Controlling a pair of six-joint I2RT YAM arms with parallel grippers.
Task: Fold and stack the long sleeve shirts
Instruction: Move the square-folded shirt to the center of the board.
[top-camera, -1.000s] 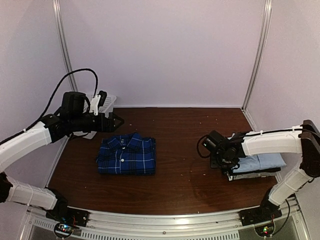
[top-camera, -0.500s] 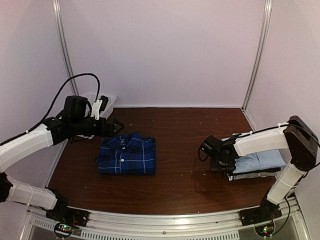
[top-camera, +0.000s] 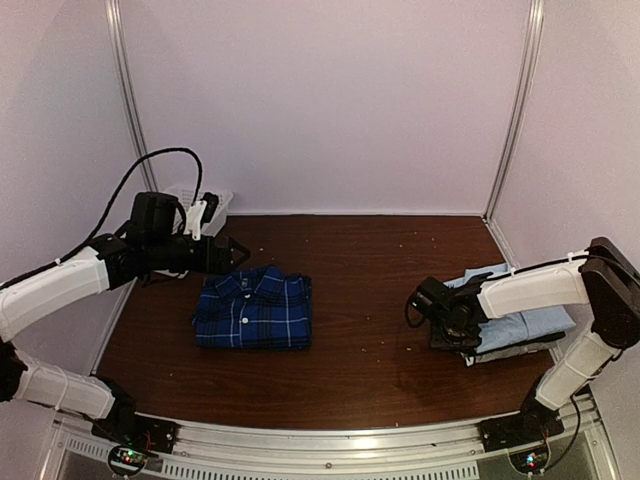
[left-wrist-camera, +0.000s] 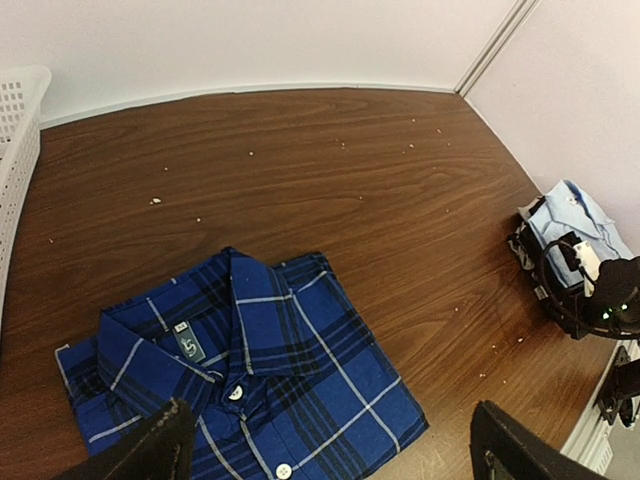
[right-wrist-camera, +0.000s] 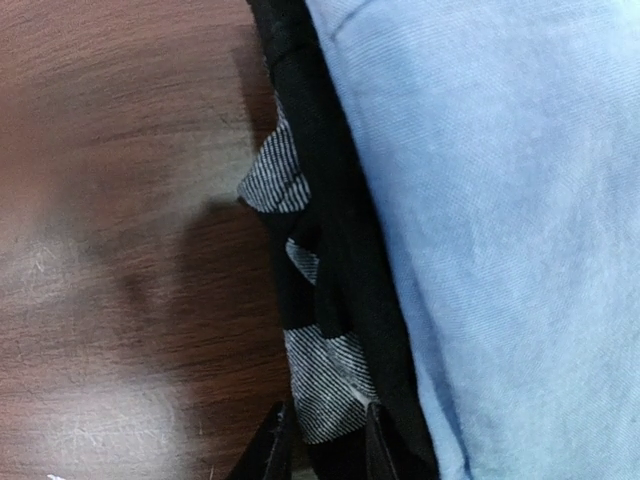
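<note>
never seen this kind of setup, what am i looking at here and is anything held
Two robot arms stand at the near edge of the table. The wide picture is from a camera above and behind them; the other two, from wrist cameras. On it: a plaid shirt, a stack with a light blue shirt on top, a white basket far left. The left claw hovers open, empty, by the plaid shirt. The right claw has a grey striped layer of the stack between its fingertips; whether it pinches is unclear.

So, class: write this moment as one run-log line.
left gripper open above blue plaid shirt | right gripper closing on grey striped shirt at stack edge | light blue shirt tops stack
</note>
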